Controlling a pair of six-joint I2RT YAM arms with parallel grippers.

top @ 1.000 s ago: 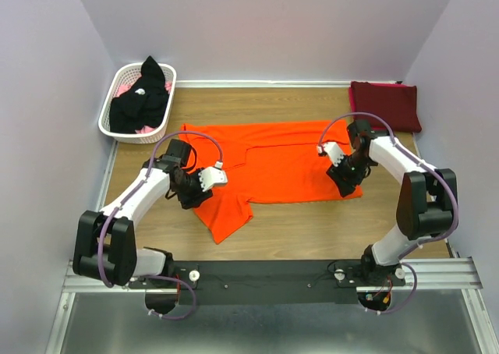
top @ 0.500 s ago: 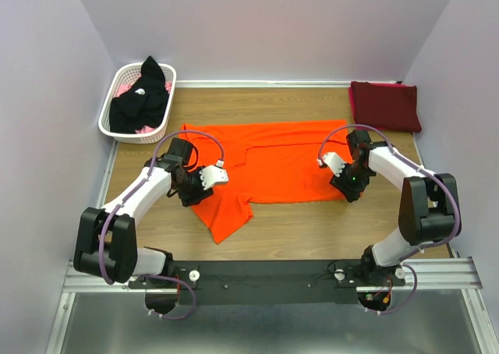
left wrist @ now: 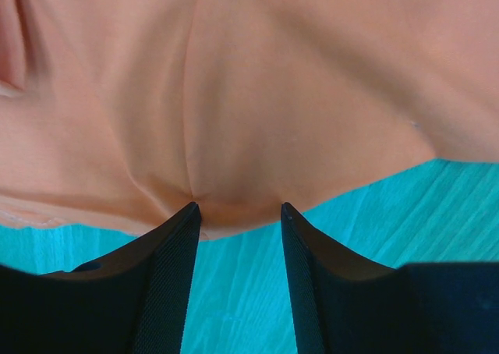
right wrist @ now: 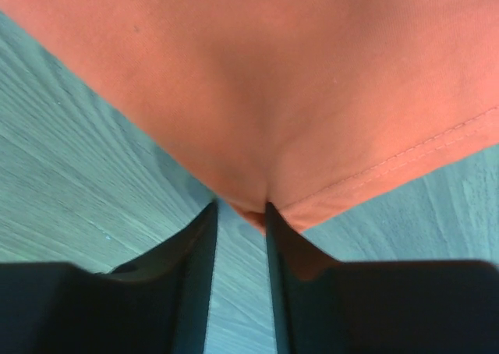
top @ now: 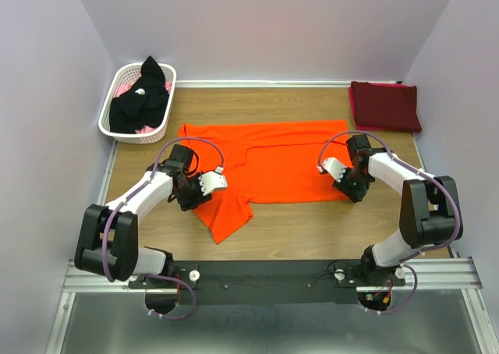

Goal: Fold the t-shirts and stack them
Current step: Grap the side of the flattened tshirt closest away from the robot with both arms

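Orange shirt [top: 273, 163], flat on surface [top: 312, 229]: your left gripper [left wrist: 238, 214] straddles its near edge, jaws apart, and your right gripper [right wrist: 242, 208] is closing on the hem, likely to lift for folding.

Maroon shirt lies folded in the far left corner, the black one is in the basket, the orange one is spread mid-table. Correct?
Wrong corner. The top external view shows the maroon shirt folded in the far right corner. The black shirt is in the basket and the orange shirt is spread mid-table, as you say.
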